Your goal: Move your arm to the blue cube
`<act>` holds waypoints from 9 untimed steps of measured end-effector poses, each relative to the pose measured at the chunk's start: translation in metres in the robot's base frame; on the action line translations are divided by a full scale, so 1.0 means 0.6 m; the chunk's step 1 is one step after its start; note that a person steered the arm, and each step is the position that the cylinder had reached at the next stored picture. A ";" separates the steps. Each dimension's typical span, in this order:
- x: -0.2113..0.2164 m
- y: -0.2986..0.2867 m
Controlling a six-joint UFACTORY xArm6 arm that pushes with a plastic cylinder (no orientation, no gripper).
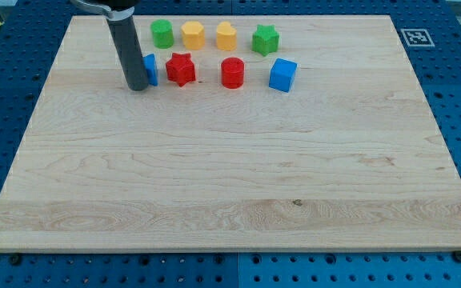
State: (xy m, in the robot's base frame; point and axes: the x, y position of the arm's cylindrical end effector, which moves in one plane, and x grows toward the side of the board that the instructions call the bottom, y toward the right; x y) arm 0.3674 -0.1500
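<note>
The blue cube (282, 74) sits on the wooden board (230, 160) near the view's top, right of centre. My tip (137, 86) is at the view's upper left, far to the left of the blue cube. It stands right against a second blue block (150, 69), which the rod partly hides, so its shape cannot be made out. A red star block (181, 69) and a red cylinder (233, 72) lie between my tip and the blue cube.
A back row holds a green cylinder (162, 33), a yellow block (193, 34), an orange-yellow block (226, 36) and a green star (266, 38). A fiducial marker (415, 37) sits at the board's top right corner. Blue perforated table surrounds the board.
</note>
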 end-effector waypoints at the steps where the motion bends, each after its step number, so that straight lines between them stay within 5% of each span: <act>1: 0.000 0.000; 6: 0.120 0.004; 9: 0.092 0.313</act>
State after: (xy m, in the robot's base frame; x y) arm 0.4224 0.0376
